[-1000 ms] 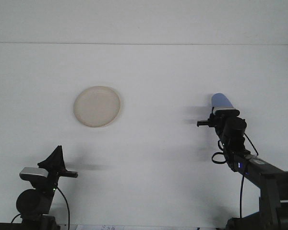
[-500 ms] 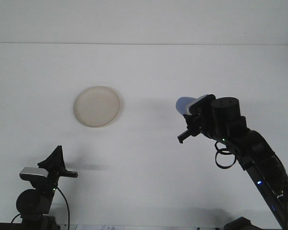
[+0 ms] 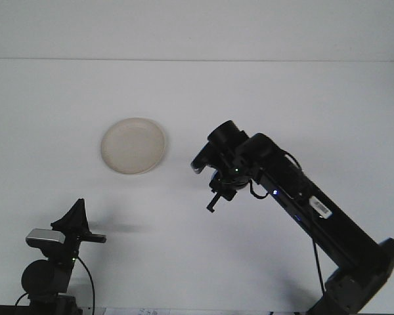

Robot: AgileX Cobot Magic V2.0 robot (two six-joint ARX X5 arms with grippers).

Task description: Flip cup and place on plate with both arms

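**Right arm has swung the cup leftward, toward the plate**

Over the last second your right arm has stretched out from the right side of the table toward its centre, and the blue cup, plainly visible on the right a second ago, is now almost hidden behind the wrist. The left arm has not moved from the near left corner.

The right gripper (image 3: pixel 207 172) now hangs just to the right of the plate (image 3: pixel 132 146), apart from it and not over it. A small pale-blue sliver at the gripper's left edge looks like the cup (image 3: pixel 197 162); I judge the gripper is clamped on it, but the fingers themselves are masked by the wrist, so take that as a reading, not a sight. Which way the cup's mouth faces, and how its long axis lies, you cannot tell from here.

The plate lies to the left of the cup and slightly farther from you. It is a round, cream, shallow dish with nothing on it.

The left gripper (image 3: pixel 77 220) points up and away, well apart from both plate and cup; whether it is open you cannot tell. The right arm is clearly the nearer one to the plate.
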